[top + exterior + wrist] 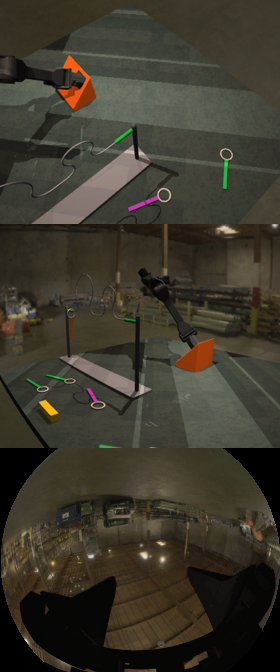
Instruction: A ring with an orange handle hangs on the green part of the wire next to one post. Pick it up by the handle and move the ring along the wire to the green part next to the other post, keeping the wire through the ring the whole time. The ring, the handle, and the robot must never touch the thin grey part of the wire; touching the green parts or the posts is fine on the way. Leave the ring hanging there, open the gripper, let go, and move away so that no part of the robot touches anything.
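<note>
Landmark: the bare post point(135, 141) point(137, 353), all places given from it, left to right in the exterior view.

Item: far post point(67, 336), well apart, across the base strip from the bare post.
Item: ring point(74, 313), one, with orange handle point(71, 328) hanging downward; on the start green part beside the far post, well apart from the bare post. Transfer not made.
Item: grey wire point(62, 159) point(84, 274), winding toward the bare post; whole crossing outstanding.
Item: end green part point(124, 135) point(130, 320), adjoining the bare post; no ring on it.
Item: gripper point(142, 272) point(152, 574), above the bare post in that view; jaws spread, grasping nothing. Grasp, carriage, release and withdrawal outstanding
</note>
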You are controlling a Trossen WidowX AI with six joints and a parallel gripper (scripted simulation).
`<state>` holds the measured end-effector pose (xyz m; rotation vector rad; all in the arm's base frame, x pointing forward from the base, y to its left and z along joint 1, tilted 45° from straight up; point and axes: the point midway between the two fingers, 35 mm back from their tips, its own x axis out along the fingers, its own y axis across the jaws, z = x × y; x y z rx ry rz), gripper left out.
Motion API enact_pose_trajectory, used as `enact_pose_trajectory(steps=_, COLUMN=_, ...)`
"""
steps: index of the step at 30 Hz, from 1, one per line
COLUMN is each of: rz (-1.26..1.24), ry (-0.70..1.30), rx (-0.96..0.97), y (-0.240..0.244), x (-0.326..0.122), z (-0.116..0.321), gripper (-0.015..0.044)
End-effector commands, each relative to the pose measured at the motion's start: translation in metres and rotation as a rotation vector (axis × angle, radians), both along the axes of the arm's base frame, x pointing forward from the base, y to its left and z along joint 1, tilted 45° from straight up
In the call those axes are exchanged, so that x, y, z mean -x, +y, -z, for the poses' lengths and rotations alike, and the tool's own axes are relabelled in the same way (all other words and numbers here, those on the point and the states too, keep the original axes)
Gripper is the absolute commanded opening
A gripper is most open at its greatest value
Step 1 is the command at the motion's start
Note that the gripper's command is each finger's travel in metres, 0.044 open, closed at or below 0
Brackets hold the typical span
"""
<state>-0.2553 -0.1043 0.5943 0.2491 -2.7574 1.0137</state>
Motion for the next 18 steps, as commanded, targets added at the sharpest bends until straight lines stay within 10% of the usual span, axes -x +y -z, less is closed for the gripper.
enact_pose_trajectory(steps=1, rz=-0.003, ry=0.0, rx=0.001, y=-0.001, x=0.0, z=0.0, gripper=0.0374)
enact_pose_trajectory(steps=9, rz=-0.222, ry=0.004, rx=0.064, y=-0.055, x=-0.008, z=-0.001, gripper=0.0164)
enact_pose_trajectory(steps=18, rz=-0.539, ry=-0.04, rx=0.17, y=-0.13, x=-0.025, z=0.007, gripper=0.016)
